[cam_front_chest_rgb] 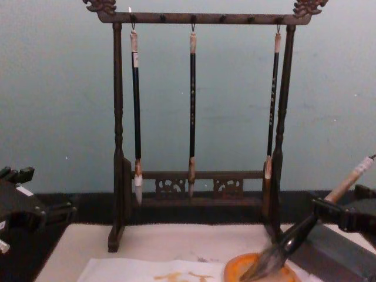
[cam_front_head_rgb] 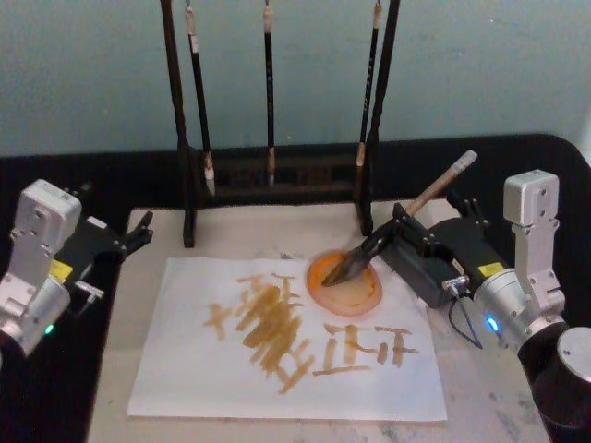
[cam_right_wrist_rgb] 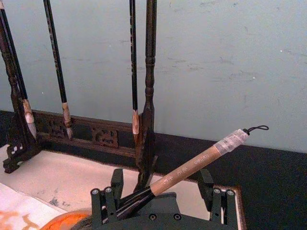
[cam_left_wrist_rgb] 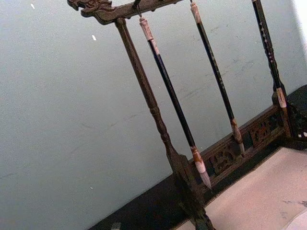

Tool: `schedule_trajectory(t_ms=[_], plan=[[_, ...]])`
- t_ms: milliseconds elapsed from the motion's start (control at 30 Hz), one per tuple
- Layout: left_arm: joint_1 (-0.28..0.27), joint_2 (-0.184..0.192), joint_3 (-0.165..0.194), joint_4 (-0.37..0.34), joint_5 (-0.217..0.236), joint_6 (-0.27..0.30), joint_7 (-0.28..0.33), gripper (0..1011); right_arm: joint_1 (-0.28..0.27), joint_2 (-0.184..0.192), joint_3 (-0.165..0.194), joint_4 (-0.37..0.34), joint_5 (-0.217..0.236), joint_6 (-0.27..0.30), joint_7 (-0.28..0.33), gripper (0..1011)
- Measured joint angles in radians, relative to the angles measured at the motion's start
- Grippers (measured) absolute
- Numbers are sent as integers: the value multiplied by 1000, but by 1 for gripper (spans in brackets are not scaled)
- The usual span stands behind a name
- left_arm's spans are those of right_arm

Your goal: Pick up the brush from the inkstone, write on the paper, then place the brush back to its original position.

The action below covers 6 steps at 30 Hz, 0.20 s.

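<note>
Right gripper, at four o'clock on the table: fingers spread around the thick tan-handled brush, bushy dark tip resting in the round orange inkstone. The inkstone sits on the upper right corner of the white paper with orange-yellow strokes. Left gripper, at nine o'clock: apparently spread, holding nothing.

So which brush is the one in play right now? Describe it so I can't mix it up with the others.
Start at the tall dark wooden rack at the back of the table, then drop to the orange inkstone on the paper's far right corner. The brush leans there, bristles in the dish, with the right gripper at its handle. Unlike the three slim black hanging brushes, it is thick, tan-handled and tilted.
</note>
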State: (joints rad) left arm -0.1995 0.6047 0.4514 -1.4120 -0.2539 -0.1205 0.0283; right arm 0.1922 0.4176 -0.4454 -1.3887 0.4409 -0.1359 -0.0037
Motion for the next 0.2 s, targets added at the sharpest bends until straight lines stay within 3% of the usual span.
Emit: schedule_trajectory(t_ms=[200], plan=[[0,0,0,0,0,0,0,1010,0,0,0,0,0,0,0,1000]])
